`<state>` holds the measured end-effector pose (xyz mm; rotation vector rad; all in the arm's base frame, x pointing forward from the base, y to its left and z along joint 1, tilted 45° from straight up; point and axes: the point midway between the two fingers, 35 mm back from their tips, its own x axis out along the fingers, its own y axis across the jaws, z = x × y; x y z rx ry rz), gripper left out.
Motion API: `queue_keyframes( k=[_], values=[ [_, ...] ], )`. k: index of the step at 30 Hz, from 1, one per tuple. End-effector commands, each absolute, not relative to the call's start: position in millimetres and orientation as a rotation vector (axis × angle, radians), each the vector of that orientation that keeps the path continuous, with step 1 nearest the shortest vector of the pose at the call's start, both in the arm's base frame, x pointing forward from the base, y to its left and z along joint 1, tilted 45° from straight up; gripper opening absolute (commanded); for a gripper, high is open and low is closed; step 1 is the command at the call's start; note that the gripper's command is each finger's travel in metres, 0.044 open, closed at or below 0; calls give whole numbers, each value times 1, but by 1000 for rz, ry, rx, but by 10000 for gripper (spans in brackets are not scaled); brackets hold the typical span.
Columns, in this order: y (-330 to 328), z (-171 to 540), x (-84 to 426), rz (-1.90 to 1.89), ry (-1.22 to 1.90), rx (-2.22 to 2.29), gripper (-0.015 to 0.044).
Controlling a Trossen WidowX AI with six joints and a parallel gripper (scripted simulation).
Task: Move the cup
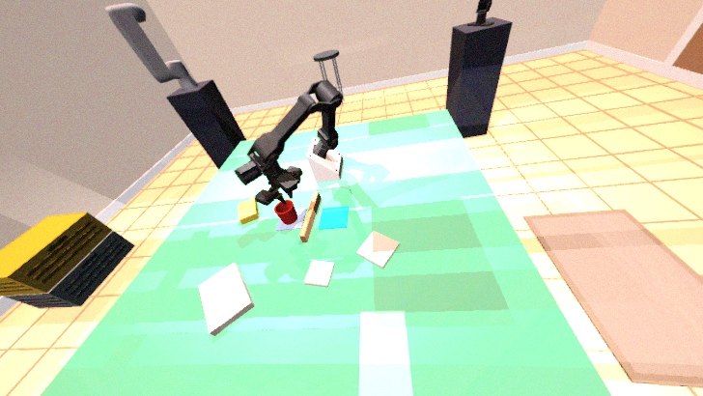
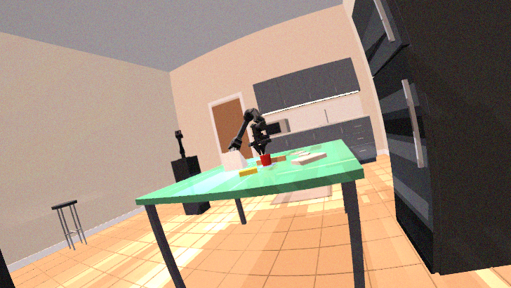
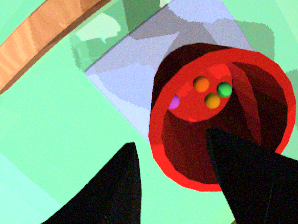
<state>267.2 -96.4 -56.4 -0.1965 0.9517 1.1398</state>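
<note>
The red cup stands upright on the lavender pad. Several marbles lie at its bottom: orange, green, yellow and purple. My gripper is partly open with nothing held, pointing down close to the cup's rim. In the wrist view one fingertip appears over the cup's mouth and the other outside the rim; their exact height against the rim is unclear. The other pad, cyan, has nothing on it.
A wooden bar lies between the two pads. A yellow block lies on the cup's other side. Pale flat tiles and a thicker slab lie farther from the arm's base.
</note>
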Motion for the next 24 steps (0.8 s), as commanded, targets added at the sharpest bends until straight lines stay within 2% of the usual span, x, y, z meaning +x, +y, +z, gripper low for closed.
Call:
queue_keyframes(
  k=[1,24],
  values=[
    [-90,-63,266,1140,954,-182,148],
    [-65,-86,267,1142,952,-180,148]
  ],
)
